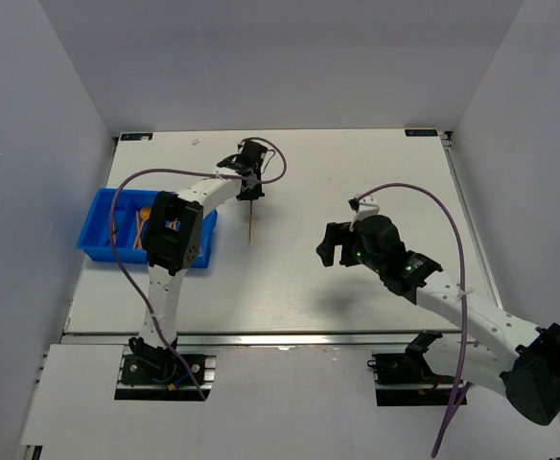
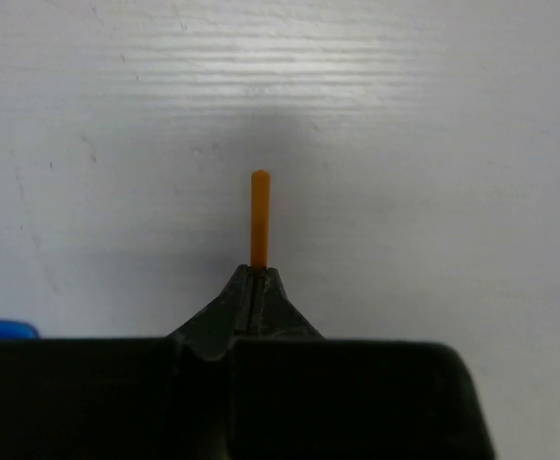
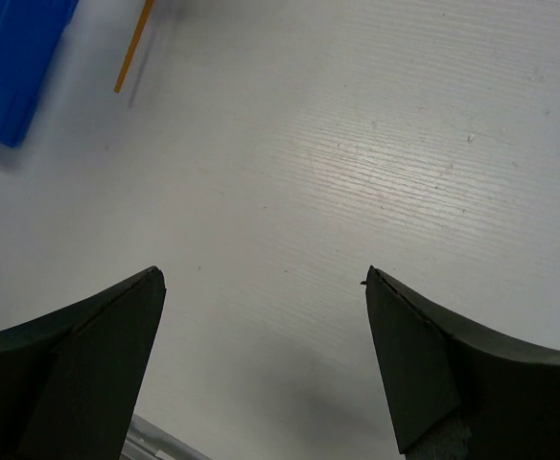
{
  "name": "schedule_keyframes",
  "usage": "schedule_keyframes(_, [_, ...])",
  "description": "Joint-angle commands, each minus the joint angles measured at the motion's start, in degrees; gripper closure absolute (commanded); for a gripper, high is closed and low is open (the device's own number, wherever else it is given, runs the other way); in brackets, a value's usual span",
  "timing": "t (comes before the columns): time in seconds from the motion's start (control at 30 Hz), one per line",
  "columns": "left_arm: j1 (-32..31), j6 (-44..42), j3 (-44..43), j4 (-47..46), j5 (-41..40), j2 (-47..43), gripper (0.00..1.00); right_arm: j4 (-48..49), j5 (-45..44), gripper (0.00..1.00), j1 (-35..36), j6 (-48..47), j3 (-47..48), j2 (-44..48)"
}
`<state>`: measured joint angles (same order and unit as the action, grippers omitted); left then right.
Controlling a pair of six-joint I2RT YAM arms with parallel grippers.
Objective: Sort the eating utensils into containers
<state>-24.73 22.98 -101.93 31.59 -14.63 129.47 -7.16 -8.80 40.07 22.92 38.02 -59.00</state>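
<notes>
The left gripper point(image 1: 251, 190) is out over the far middle of the white table point(image 1: 309, 287). Its jaws are pressed tight together on a thin orange stick point(image 1: 251, 222). In the left wrist view the two dark fingers point(image 2: 278, 297) meet in a point, and the stick point(image 2: 260, 216) pokes straight out from between them. It looks short there, because it points away from the camera. From above, the stick hangs from the left gripper and points back toward the near edge. I cannot tell if its end touches the table. The blue bin point(image 1: 98, 235) sits at the left side of the table, and the left arm point(image 1: 170, 240) crosses over part of it. The stick is to the right of the bin, not in it. Some orange utensils point(image 1: 144, 222) lie inside the bin, but the arm hides a lot, so I cannot tell which slot they are in. The right gripper point(image 1: 326, 246) is over the middle of the table, well apart from the stick. Its jaws are spread wide with nothing between them. In the right wrist view its two fingers point(image 3: 88, 355) stand far apart over bare table, and the stick point(image 3: 133, 43) and a corner of the bin point(image 3: 11, 57) show at the top left.
</notes>
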Motion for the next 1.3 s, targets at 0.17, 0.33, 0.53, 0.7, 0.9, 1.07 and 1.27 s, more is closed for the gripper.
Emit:
schedule_keyframes(0.17, [-2.69,1.01,5.76,-2.77,1.28,-18.89,1.0,-0.14,0.1,0.11,-0.35,-0.94,1.09,2.05])
schedule_keyframes(0.33, [-0.42,0.14,10.87,-2.15,-9.43,-27.75,1.0,-1.28,0.01,0.11,-0.44,-1.65,1.97,2.49])
schedule_keyframes(0.53, [14.76,-3.99,12.55,1.79,-12.26,-35.86,1.0,-3.12,-0.08,0.11,-0.44,-3.14,2.76,3.37])
schedule_keyframes(0.7, [27.95,-10.58,19.21,-2.41,-15.07,-41.66,1.0,-3.13,1.76,0.11,-0.52,-3.84,3.02,3.11])
schedule_keyframes(0.9, [35.1,-21.47,28.0,-12.51,-22.79,-43.07,1.0,-2.6,4.75,0.11,-0.52,-4.81,4.43,1.0])
schedule_keyframes(1.07, [37.56,-29.22,31.88,-21.92,-25.36,-41.58,1.0,-1.11,7.91,0.11,-0.52,-4.64,3.2,1.17])
schedule_keyframes(1.27, [37.65,-32.56,27.49,-23.25,-24.92,-35.71,1.0,-3.47,8.18,0.11,-0.44,-5.51,5.74,-2.17])
